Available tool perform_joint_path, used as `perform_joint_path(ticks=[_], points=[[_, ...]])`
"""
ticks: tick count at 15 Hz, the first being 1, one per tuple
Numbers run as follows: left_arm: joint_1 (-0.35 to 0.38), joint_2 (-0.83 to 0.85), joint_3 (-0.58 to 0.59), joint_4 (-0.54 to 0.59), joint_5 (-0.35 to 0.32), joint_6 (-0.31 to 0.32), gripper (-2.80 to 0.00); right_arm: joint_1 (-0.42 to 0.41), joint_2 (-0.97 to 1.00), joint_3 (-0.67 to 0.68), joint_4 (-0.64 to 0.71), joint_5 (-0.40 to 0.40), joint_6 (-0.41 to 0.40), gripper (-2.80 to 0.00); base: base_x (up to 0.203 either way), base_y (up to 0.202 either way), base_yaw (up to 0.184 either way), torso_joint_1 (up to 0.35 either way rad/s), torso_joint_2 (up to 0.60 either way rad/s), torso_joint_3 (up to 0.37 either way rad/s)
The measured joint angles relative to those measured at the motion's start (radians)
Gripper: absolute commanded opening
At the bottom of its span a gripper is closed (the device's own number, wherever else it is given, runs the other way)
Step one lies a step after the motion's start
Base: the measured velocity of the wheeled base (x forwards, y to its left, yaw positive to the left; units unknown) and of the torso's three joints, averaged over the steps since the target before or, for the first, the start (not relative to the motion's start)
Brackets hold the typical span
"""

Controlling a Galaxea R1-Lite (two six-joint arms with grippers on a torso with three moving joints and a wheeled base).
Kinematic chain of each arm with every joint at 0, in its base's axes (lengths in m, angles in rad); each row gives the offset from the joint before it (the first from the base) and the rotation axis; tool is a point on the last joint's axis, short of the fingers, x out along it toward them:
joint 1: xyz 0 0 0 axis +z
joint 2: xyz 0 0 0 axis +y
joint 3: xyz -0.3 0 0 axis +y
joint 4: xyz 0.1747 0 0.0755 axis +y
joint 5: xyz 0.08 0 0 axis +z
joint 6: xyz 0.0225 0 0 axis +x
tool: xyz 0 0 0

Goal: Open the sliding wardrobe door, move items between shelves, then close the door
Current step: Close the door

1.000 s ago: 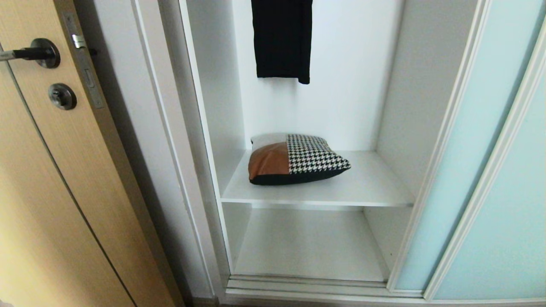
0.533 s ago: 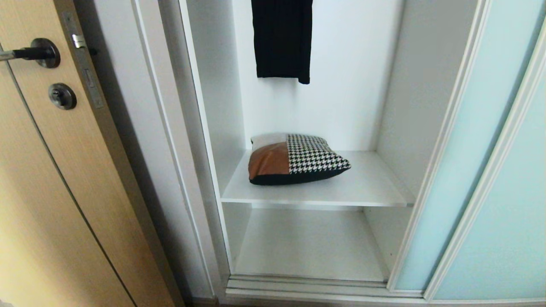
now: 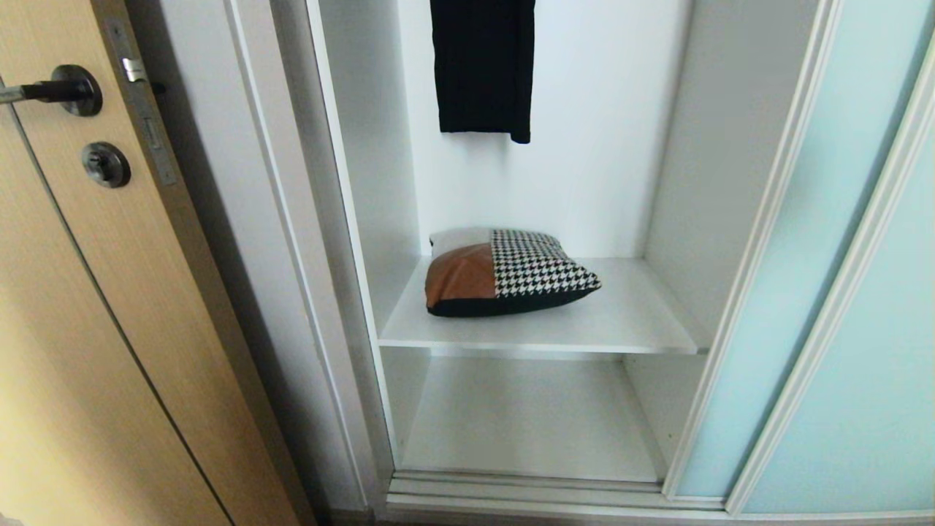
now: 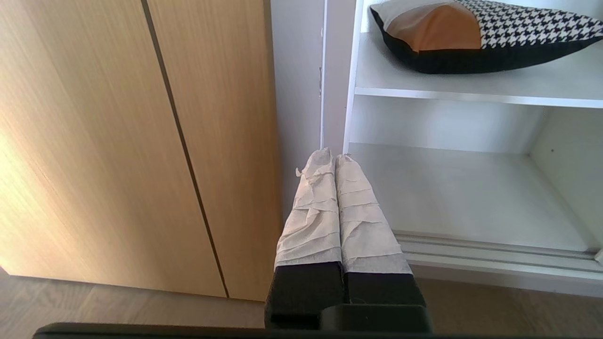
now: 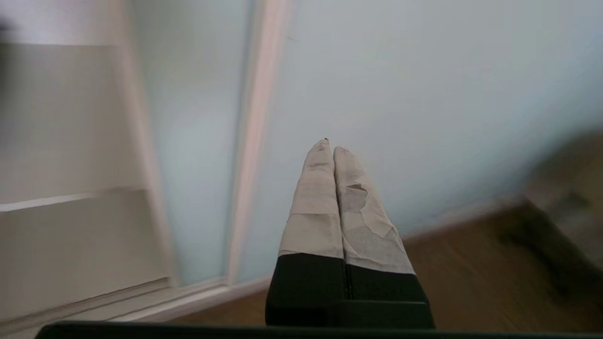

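The sliding wardrobe door, frosted pale aqua glass in a white frame, stands slid to the right and the wardrobe's left bay is uncovered. A patchwork cushion with brown, houndstooth and grey patches lies on the upper white shelf. The lower shelf is bare. Neither arm shows in the head view. My left gripper is shut and empty, low before the wardrobe's left post, below the cushion. My right gripper is shut and empty, pointing at the frosted glass door.
A black garment hangs above the cushion. A light wood hinged door with a lever handle stands left of the wardrobe. A second aqua panel overlaps at the right. The door track runs along the wardrobe's white base.
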Motion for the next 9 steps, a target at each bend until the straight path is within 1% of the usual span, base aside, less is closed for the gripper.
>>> perform_joint_path(ticks=[4, 6, 9], points=[[0.000, 0.000, 0.000, 0.000, 0.000, 0.000, -2.80, -0.121, 0.080, -0.023, -0.013, 0.300, -0.039, -2.80, 0.000, 0.000, 0.000, 0.000, 0.00, 0.000], [0.000, 0.000, 0.000, 0.000, 0.000, 0.000, -2.80, -0.191, 0.116, -0.030, -0.020, 0.464, -0.044, -2.80, 0.000, 0.000, 0.000, 0.000, 0.00, 0.000], [0.000, 0.000, 0.000, 0.000, 0.000, 0.000, -2.80, -0.276, 0.165, -0.051, -0.022, 0.671, -0.047, -2.80, 0.000, 0.000, 0.000, 0.000, 0.00, 0.000]])
